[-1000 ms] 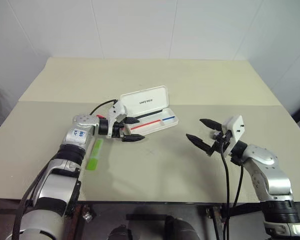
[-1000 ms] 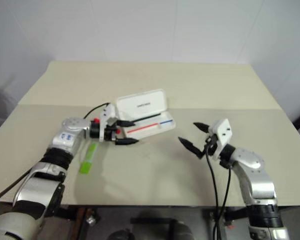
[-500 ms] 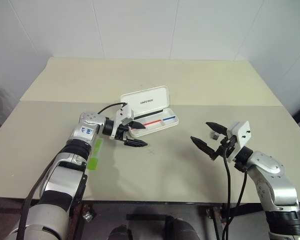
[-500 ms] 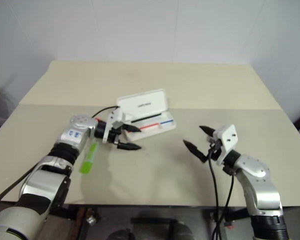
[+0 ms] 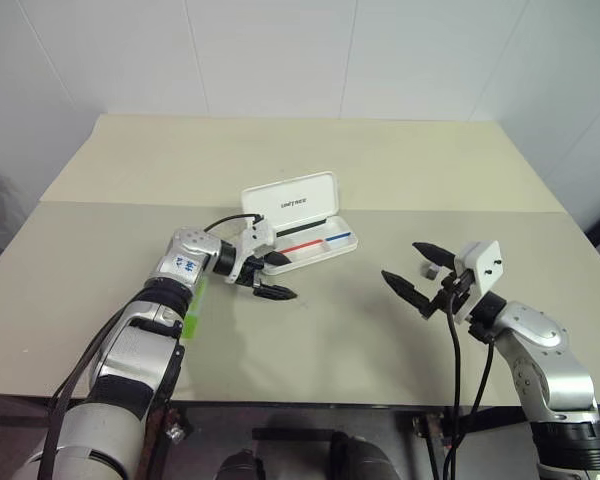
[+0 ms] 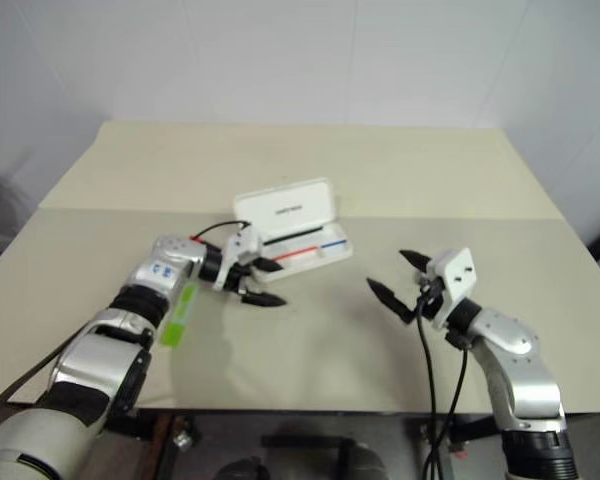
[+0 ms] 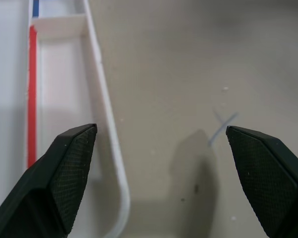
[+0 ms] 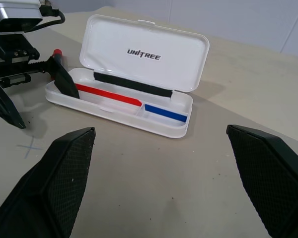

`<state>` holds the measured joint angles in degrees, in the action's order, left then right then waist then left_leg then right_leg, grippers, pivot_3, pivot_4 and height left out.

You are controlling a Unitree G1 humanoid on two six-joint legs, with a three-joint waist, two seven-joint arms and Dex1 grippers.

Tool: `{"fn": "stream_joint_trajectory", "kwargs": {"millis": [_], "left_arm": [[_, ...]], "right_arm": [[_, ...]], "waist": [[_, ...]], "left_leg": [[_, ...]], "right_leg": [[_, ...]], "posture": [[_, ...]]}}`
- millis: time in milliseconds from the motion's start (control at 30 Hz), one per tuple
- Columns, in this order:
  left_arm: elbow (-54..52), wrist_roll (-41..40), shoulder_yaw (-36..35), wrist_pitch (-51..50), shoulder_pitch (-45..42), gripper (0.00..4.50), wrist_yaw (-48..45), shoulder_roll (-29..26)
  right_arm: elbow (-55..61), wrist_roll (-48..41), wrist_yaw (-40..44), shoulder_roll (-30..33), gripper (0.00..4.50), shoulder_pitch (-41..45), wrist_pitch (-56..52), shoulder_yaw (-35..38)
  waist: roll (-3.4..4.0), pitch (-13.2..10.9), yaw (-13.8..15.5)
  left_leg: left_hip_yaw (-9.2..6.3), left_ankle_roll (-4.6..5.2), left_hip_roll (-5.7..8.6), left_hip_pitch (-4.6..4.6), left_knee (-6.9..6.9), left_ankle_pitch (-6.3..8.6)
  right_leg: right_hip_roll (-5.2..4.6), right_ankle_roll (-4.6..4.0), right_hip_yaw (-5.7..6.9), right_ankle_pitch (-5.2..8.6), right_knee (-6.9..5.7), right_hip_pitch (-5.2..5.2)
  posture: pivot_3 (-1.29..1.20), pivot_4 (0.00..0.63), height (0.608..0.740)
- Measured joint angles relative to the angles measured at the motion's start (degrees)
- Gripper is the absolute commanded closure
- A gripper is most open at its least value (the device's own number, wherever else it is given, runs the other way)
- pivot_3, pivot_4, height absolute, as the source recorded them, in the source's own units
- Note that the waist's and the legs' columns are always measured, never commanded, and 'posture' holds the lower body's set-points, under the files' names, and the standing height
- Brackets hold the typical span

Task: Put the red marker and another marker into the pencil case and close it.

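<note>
the one pencil case [image 5: 302, 222] lies open on the table [image 5: 380, 170], its near end between the wide-spread, empty fingers of the left gripper [image 5: 271, 275]. the right gripper [image 5: 412, 270], also wide open and empty, hangs well apart. one green highlighter [image 6: 177, 313] lies beside the left forearm; a red marker tip [image 8: 56, 51] shows behind that gripper.

Arms: silver-grey metal segments with black joint bands.
Left gripper [image 5: 267, 277]: two tapered black fingers [image 7: 64, 181] with fine cross-hatched pads, on a white bracket.
Right gripper [image 5: 417, 276]: two pointed black fingers [image 8: 59, 186], same textured pads, white square plate behind.
Cables: black, looping off each wrist.
Marking: blue lettering on a white patch, left forearm.
</note>
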<state>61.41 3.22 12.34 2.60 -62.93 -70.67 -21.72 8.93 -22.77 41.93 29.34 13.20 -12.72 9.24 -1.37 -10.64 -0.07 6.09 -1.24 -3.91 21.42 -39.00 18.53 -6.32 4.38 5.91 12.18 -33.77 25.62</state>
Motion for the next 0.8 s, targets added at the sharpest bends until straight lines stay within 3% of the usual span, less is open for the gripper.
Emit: {"fn": "stream_joint_trajectory", "kwargs": {"millis": [100, 200, 600, 800], "left_arm": [[2.2, 1.7, 0.1, 1.6, -1.3, 0.06, 1.2, 0.8], [3.8, 3.1, 0.5, 2.6, -2.4, 0.72, 1.5, 1.0], [5.8, 5.5, 0.2, 5.6, -3.8, 4.47, 3.5, 1.5], [5.7, 5.6, 0.0, 6.7, -3.9, 4.47, 3.2, 1.3]], "right_arm": [[0.0, 0.0, 0.0, 0.0, 0.00, 0.1, 0.0, 0.0], [0.0, 0.0, 0.0, 0.0, 0.00, 0.2, 0.0, 0.0], [-0.2, -0.1, 0.7, 1.1, 0.00, 0.3, 0.1, 0.2], [-0.7, -1.2, 2.9, 2.3, 0.00, 1.3, 0.2, 0.3]], "waist": [[0.00, 0.0, 0.0], [0.00, 0.0, 0.0], [0.00, 0.0, 0.0], [0.00, 0.0, 0.0]], "left_leg": [[0.00, 0.00, 0.00, -0.01, -0.02, 0.00], [-0.01, 0.01, 0.00, -0.02, -0.02, 0.00], [0.01, 0.08, 0.00, -0.01, -0.02, 0.04], [0.00, 0.08, 0.00, -0.01, -0.03, 0.04]], "right_leg": [[0.00, 0.00, 0.00, 0.00, -0.02, 0.00], [-0.01, 0.00, 0.00, 0.00, -0.03, -0.01], [-0.01, 0.02, 0.00, 0.01, 0.02, -0.01], [-0.01, 0.02, 0.00, 0.01, 0.01, -0.02]], "posture": [[0.00, 0.150, 0.740], [0.00, 0.150, 0.740], [0.00, 0.150, 0.740], [0.00, 0.150, 0.740]]}}
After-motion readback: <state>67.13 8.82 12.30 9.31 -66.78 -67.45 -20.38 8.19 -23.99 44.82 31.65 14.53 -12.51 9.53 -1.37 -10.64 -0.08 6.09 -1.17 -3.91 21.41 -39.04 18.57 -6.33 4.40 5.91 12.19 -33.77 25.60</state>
